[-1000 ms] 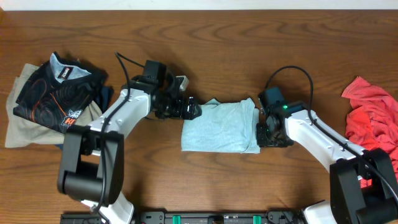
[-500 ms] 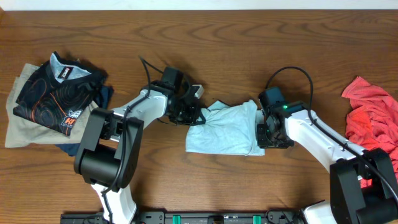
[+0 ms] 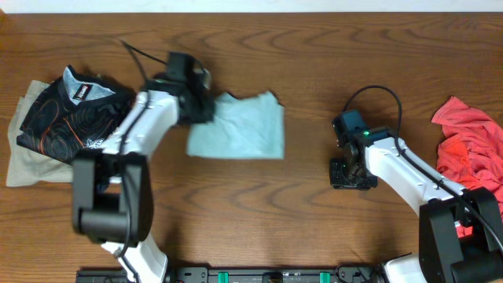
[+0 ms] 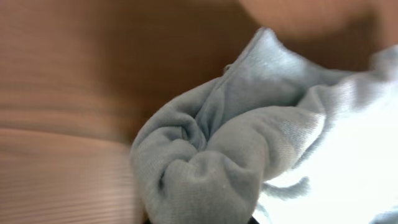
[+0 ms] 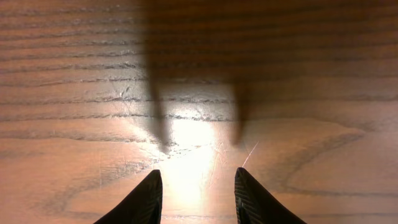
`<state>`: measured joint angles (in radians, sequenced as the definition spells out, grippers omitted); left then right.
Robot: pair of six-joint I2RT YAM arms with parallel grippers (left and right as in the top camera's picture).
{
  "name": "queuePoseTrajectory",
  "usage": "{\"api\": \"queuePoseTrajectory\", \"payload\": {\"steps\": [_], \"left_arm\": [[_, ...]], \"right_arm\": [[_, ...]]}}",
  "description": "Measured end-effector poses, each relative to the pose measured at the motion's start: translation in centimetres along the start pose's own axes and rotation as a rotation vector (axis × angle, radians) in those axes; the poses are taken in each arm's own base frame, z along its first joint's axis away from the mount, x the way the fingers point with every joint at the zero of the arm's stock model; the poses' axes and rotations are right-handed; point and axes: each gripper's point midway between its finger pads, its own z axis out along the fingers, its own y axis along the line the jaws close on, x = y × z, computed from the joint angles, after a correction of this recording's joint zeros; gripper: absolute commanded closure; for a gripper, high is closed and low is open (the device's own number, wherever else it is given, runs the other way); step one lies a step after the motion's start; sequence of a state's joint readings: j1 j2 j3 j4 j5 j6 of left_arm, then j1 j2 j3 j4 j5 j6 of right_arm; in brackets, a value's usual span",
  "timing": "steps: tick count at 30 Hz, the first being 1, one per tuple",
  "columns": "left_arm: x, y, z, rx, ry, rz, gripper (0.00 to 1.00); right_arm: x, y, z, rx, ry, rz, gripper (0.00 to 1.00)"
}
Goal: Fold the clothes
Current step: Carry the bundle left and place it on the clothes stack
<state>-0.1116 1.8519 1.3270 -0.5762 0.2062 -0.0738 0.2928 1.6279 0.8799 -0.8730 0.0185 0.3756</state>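
We count five garments on one surface point(image 3: 314, 47): one pale blue-grey T-shirt point(image 3: 240, 126), one coral-red garment point(image 3: 468, 149), one black patterned top point(image 3: 67, 118), one beige garment point(image 3: 23, 165) and one dark blue garment. We count two arms: a left arm point(image 3: 145, 126) and a right arm point(image 3: 401, 169).

My left tool point(image 3: 207, 110) blurs overhead, tips buried in the T-shirt point(image 4: 211, 155); the red garment point(image 3: 470, 153) runs off-frame.

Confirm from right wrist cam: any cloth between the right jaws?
No, the right jaws stand apart over the bare wooden table, with nothing between them.
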Motion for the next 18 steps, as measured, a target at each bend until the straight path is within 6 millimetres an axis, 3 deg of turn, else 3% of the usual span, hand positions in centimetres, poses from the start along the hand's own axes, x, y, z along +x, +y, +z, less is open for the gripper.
{"api": "queuePoseTrajectory", "payload": {"steps": [5,9,13,18], "left_arm": [[-7.2,7.0,-7.9,-0.208,-0.268,-0.096,0.94],[-10.1,13.9,-14.2,-0.336,-0.424,-0.219,0.94],[-9.0,20.6,-17.3,-0.441,-0.456,-0.345,0.94],[-4.8,28.0,-19.0,-0.534,-0.416,-0.534,0.94]], "right_arm": [[0.1,-0.1,0.0,0.003,0.006,0.003,0.64],[0.1,-0.1,0.0,0.003,0.007,0.003,0.63],[0.2,-0.1,0.0,0.003,0.007,0.003,0.63],[0.2,-0.1,0.0,0.003,0.008,0.003,0.63]]}}
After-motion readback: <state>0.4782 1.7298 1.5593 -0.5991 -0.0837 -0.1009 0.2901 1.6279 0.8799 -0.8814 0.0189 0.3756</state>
